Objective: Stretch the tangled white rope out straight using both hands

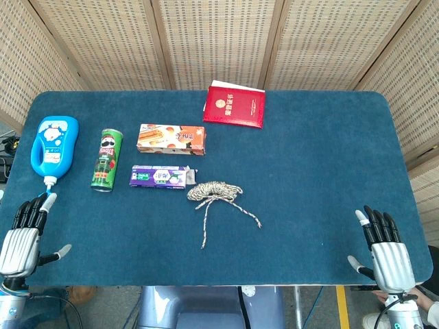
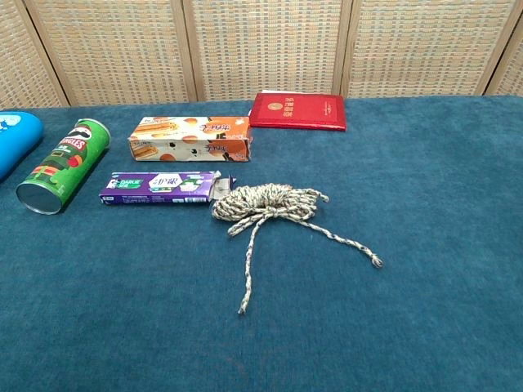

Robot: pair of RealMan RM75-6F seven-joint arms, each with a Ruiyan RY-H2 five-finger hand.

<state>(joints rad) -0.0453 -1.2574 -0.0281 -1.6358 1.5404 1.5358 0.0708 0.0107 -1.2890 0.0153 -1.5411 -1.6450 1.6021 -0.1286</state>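
The tangled white rope (image 1: 214, 191) lies bundled near the table (image 1: 309, 178) centre, two loose ends trailing toward 6 o'clock, just beside the purple box (image 1: 159, 177). Left hand (image 1: 22, 236) and right hand (image 1: 384, 245) rest released, seemingly holding nothing, at 8 and 4 o'clock.

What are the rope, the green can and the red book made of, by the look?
Rope: twisted fibre, probably cotton or synthetic; matte, speckled strands with frayed ends. Green can: likely cardboard tube with a glossy printed wrap and a metal-looking end. Red book: seemingly a smooth, slightly shiny card or leatherette cover with a gold emblem.
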